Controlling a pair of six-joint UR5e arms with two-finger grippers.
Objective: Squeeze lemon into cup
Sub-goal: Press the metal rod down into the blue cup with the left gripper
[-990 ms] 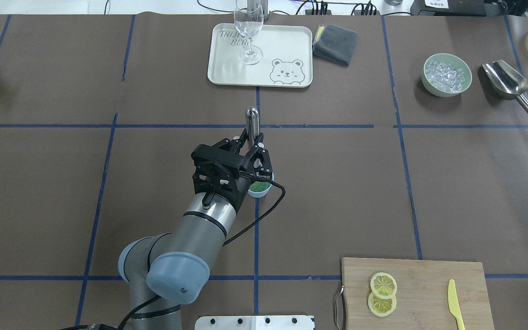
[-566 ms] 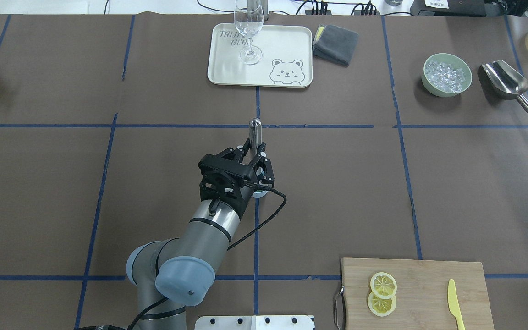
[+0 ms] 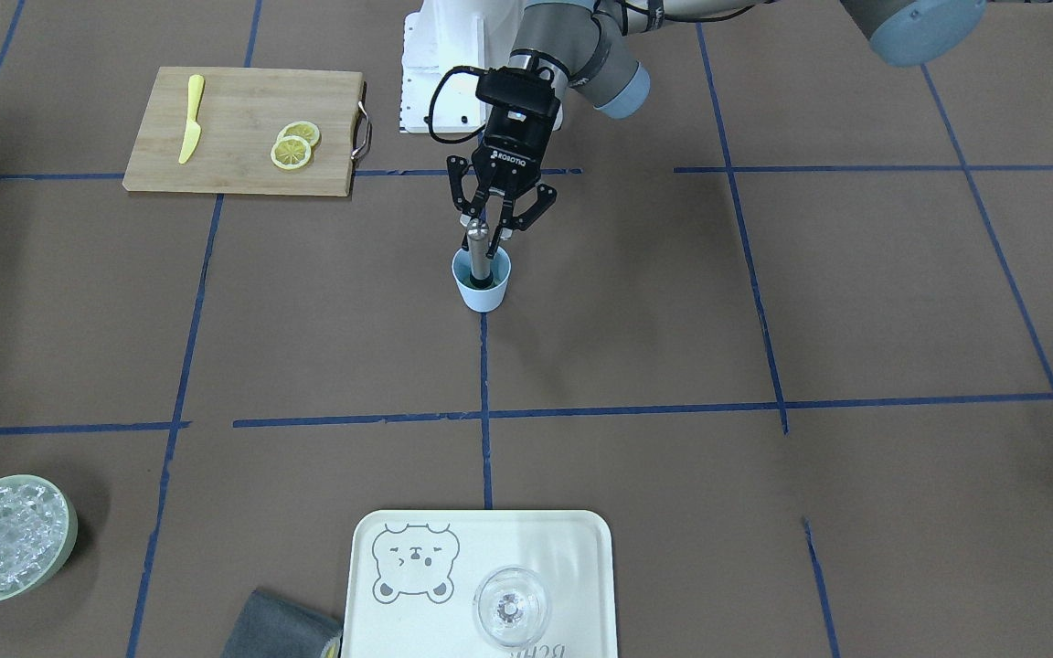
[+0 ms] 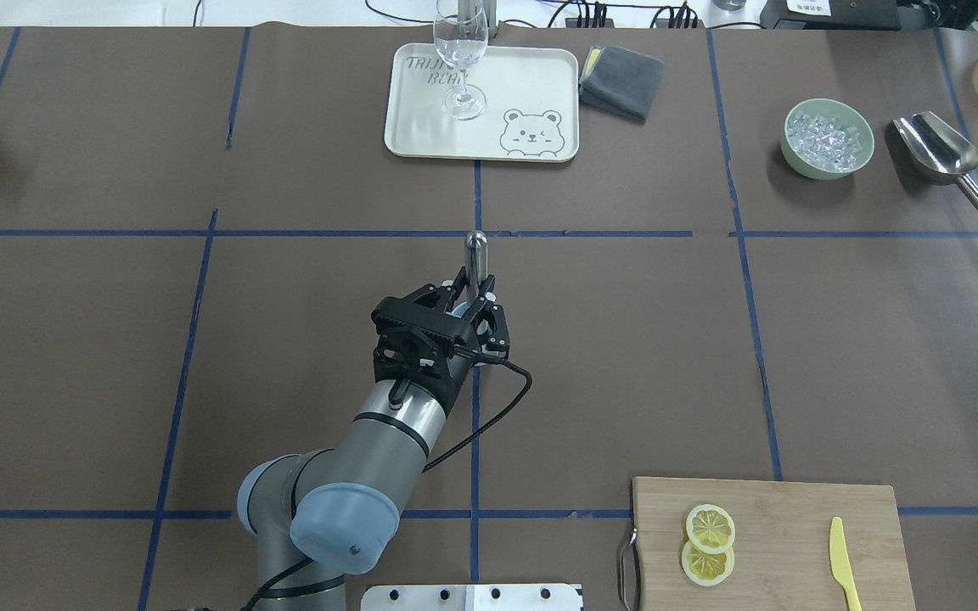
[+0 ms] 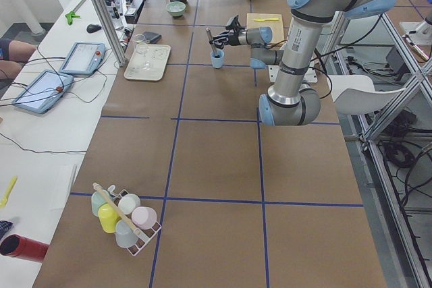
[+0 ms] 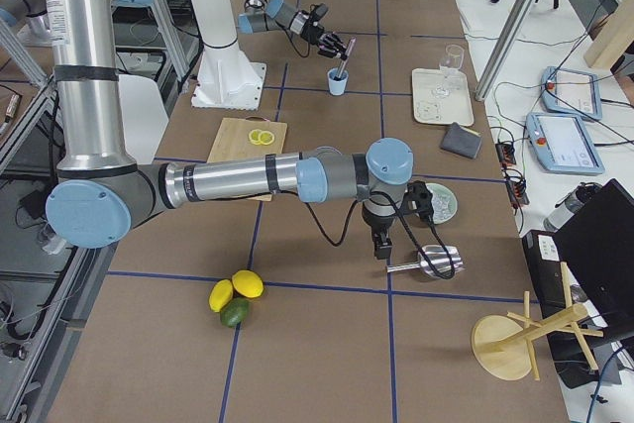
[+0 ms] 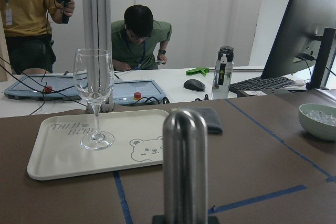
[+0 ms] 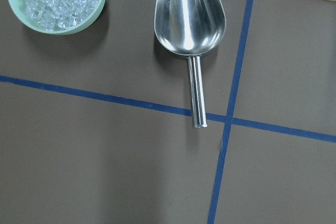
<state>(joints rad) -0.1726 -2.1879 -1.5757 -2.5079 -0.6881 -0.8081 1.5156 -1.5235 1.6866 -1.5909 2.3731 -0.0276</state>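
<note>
The light-blue cup (image 3: 483, 291) stands at the table's middle. My left gripper (image 3: 488, 233) is right above it, shut on an upright steel rod (image 3: 479, 254) whose lower end is inside the cup. In the overhead view the gripper (image 4: 474, 293) covers most of the cup, and the rod's top (image 4: 475, 248) sticks out beyond the fingers. Two lemon slices (image 4: 710, 527) (image 4: 707, 563) lie overlapping on the wooden cutting board (image 4: 795, 518). The cup's contents are greenish. My right gripper (image 6: 380, 243) hangs beside the steel scoop (image 8: 190, 17); I cannot tell whether it is open or shut.
A yellow knife (image 4: 842, 560) lies on the board. A white tray (image 4: 531, 85) with a clear glass (image 4: 460, 51) is at the far middle, with a grey cloth (image 4: 622, 81) beside it. The green ice bowl (image 4: 827, 138) sits far right. A rack of cups (image 5: 125, 215) stands at the left end.
My left gripper moved down with the steel rod, pushing its lower end into the cup. In the overhead view the gripper now covers the cup.
</note>
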